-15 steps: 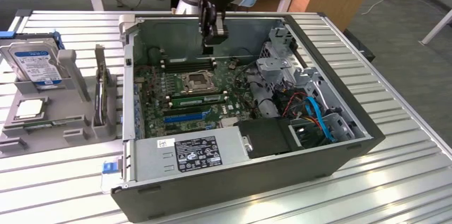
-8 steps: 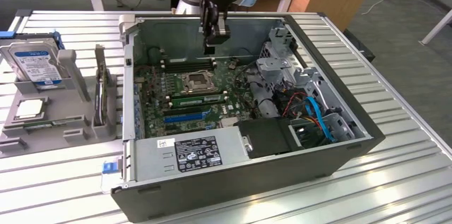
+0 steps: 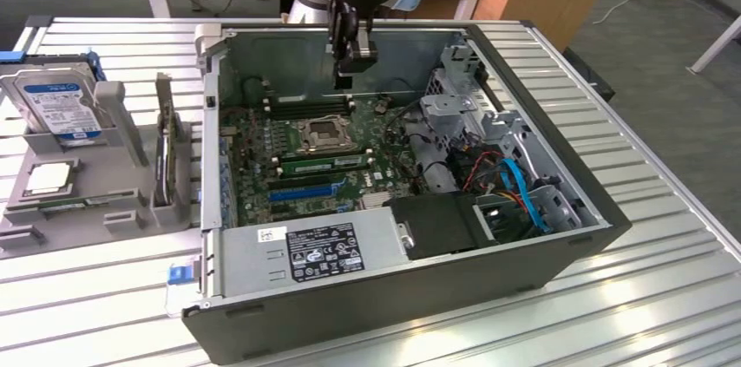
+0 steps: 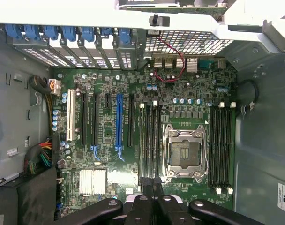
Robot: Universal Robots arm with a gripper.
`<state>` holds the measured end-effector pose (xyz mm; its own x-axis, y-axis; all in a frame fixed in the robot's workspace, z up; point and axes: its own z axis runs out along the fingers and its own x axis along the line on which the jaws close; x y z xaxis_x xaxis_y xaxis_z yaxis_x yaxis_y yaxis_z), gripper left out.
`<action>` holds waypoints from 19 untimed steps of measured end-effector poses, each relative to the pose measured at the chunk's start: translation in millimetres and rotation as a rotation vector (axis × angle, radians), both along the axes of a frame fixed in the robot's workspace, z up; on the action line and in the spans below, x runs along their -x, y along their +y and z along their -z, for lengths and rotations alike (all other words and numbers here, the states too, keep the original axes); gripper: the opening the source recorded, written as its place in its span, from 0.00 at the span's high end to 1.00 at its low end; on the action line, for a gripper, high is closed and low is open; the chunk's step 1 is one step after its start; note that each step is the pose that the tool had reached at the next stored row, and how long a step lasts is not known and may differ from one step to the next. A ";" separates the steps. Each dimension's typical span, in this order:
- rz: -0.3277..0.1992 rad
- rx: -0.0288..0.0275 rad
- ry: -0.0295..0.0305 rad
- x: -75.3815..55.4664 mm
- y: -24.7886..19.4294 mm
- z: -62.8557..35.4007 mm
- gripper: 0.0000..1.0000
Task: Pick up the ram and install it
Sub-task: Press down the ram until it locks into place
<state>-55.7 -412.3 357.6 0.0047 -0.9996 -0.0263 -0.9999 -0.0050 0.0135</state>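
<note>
- Your gripper (image 3: 347, 81) hangs inside the open computer case (image 3: 405, 306), above the motherboard (image 3: 260, 154), at about 12 o'clock from the empty CPU socket (image 3: 328, 134) in the exterior view.
- In the wrist view the gripper (image 4: 151, 187) is narrow. Its two black fingertips (image 4: 145, 186) are drawn together with nothing visible between them.
- Those fingertips sit over the bank of memory slots (image 4: 151, 140) that runs between the CPU socket (image 4: 184, 152) and the blue expansion slot (image 4: 118, 122).
- The ram (image 3: 52, 204) looks to be the thin green strip lying flat in the front groove of the grey parts tray (image 3: 127, 211). It is small there, so you cannot be certain of it.
- That tray stands on the slatted metal table (image 3: 648, 298) at about 9 o'clock from the case, on the exterior view's left and well apart from the gripper.
- On the same tray, the hard drive (image 3: 55, 102) stands at 12 o'clock from the ram, and the square processor chip (image 3: 47, 178) lies between the two.
- The power supply (image 3: 312, 250) fills the case's near edge, at 6 o'clock from the socket.
</note>
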 end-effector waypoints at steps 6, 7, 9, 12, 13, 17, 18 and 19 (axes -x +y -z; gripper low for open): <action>0.019 0.0001 0.0001 0.0 0.0 0.0 0.90; 0.029 0.0002 0.0001 0.0 0.0 0.1 0.90; 0.058 0.0002 0.0001 0.0 0.0 0.3 0.90; 0.106 0.0000 0.0001 0.0 0.0 1.0 0.90; 0.124 0.0000 0.0000 0.0 0.0 1.2 0.90; 0.191 0.0001 0.0001 0.0 0.0 2.0 0.90; 0.209 0.0000 0.0000 0.0 0.0 2.3 0.90; 0.225 0.0001 0.0000 0.0 0.0 2.4 0.90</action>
